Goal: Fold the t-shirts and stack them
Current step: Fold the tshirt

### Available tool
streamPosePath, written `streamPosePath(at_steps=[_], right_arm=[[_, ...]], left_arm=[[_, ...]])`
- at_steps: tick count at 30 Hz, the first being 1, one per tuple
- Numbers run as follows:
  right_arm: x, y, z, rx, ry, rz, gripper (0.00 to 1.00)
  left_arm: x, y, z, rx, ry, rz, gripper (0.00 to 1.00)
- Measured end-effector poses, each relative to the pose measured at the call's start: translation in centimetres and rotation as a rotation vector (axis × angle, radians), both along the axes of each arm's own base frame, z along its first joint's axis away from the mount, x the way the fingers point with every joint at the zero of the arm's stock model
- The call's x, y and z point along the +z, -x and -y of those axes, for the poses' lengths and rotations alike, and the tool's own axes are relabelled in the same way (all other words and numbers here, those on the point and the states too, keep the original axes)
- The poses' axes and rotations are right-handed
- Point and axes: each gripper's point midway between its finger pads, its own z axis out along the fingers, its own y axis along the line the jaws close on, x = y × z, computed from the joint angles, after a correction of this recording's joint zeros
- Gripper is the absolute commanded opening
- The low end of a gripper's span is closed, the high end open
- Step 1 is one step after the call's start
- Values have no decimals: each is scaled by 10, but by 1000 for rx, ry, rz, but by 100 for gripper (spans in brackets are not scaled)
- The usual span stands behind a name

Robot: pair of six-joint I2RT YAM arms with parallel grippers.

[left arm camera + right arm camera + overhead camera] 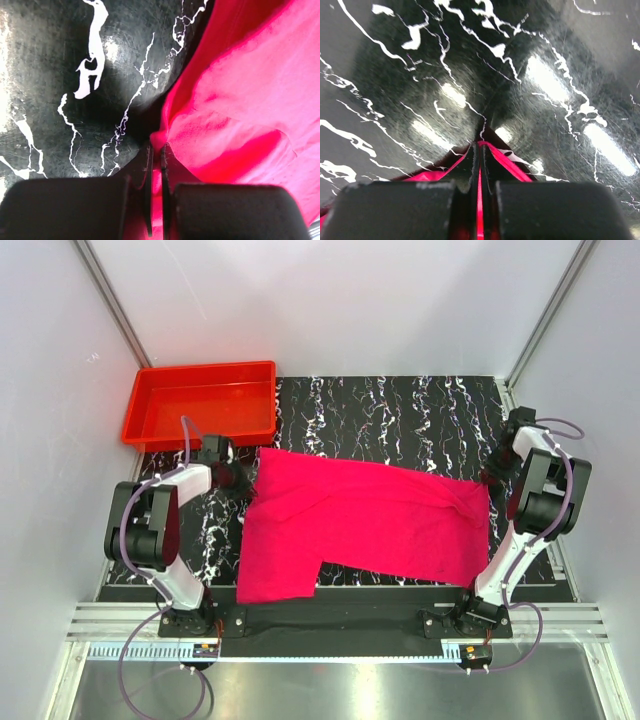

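A bright magenta-pink t-shirt lies spread across the black marbled table, partly folded, with one flap reaching down at the lower left. My left gripper sits at the shirt's left edge, a little below the upper left corner, and is shut on the cloth; in the left wrist view the pink fabric runs down between the closed fingers. My right gripper is at the shirt's upper right corner, shut on a thin edge of the shirt that fans out from its fingertips.
A rigid red tray stands at the back left, just behind my left arm. The black marbled table top extends behind the shirt. White walls and metal frame rails close in both sides.
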Motion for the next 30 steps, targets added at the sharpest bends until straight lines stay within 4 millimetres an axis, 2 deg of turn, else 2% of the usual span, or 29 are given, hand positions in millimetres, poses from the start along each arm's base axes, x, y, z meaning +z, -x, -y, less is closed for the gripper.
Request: streamPosePath(at_steps=[3, 7, 13, 17, 22, 23, 24, 25, 26, 27, 29, 30], right_arm=[[3, -4, 0, 8, -3, 12, 0], [8, -14, -6, 54, 3, 32, 0], [9, -38, -42, 183, 5, 42, 1], [6, -54, -58, 235, -7, 49, 1], [8, -69, -55, 240, -5, 49, 7], [10, -71, -54, 243, 0, 48, 12], [12, -72, -53, 245, 4, 49, 21], [14, -73, -51, 246, 12, 47, 39], [17, -74, -48, 246, 27, 48, 47], [22, -77, -44, 241, 45, 55, 51], [32, -81, -37, 241, 71, 60, 57], [38, -83, -34, 236, 84, 62, 58]], left_arm=[[0, 3, -6, 23, -12, 6, 0], [1, 22, -31, 80, -62, -2, 0], [8, 48, -65, 170, -121, 0, 0], [9, 47, -75, 186, -151, 6, 0], [13, 40, -79, 189, -166, -1, 0], [16, 37, -80, 193, -171, 4, 3], [19, 35, -80, 198, -174, 9, 25], [21, 33, -82, 198, -179, 16, 37], [22, 32, -83, 201, -186, 17, 45], [23, 32, -85, 210, -198, 14, 60], [24, 36, -89, 216, -219, 2, 74], [25, 40, -91, 219, -229, -7, 85]])
